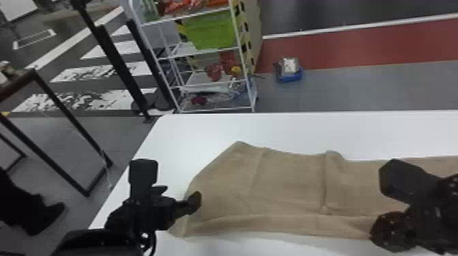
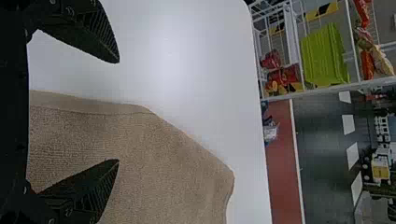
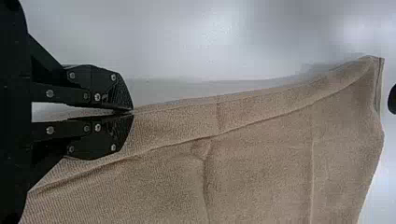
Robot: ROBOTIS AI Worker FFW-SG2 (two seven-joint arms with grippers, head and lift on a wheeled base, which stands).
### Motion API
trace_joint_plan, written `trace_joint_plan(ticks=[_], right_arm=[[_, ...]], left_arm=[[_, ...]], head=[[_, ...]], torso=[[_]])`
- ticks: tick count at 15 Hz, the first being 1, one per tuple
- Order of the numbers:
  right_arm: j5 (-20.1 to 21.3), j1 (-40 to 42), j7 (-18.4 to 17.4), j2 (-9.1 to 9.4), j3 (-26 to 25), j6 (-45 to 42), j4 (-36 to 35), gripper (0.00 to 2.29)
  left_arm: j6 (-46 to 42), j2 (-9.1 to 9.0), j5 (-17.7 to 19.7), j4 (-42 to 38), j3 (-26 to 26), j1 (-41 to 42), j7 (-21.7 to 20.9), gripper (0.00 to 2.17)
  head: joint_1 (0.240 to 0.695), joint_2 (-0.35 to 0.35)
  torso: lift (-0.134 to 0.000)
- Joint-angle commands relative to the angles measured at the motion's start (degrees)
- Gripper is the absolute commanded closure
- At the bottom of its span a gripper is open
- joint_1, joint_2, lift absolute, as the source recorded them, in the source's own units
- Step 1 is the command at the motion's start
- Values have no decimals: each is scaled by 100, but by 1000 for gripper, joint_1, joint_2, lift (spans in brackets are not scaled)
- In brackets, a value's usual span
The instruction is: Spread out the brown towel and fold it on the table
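Right gripper (image 3: 131, 112) pinches brown towel (image 3: 261, 158) hem; left gripper (image 2: 117, 112) wide at edge. Likely finishing spread; next, left should grip, then fold.

Head view: taken from above near side, faced forward and down over table (image 1: 204, 131) to rack (image 1: 204, 52). Left wrist view: taken close, faced far; rack shared. Right wrist view: taken close, faced left; towel (image 3: 261, 158) shared by all.
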Motion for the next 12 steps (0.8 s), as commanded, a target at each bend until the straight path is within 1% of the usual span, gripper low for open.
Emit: trace_joint_plan(ticks=[1, 6, 8, 9, 12], right_arm=[[23, 5, 19, 34, -18, 9, 12, 1028], [120, -12, 19, 157, -26, 9, 74, 1004], [146, -12, 19, 175, -35, 9, 100, 1001], [146, -12, 19, 175, -35, 27, 100, 917], [172, -3, 19, 201, -35, 27, 118, 917]], left_arm=[[0, -15, -11, -13, -8, 34, 0, 140], [0, -15, -11, -13, 27, 69, 0, 137], [0, -15, 7, -13, 27, 87, 0, 137], [0, -15, 7, -13, 27, 87, 0, 137], [-17, -15, 24, -13, 62, 104, 0, 137]], head=[[695, 350], [695, 350], [695, 350], [695, 350], [695, 350]], torso=[[-124], [-124], [-124], [-124], [-124]])
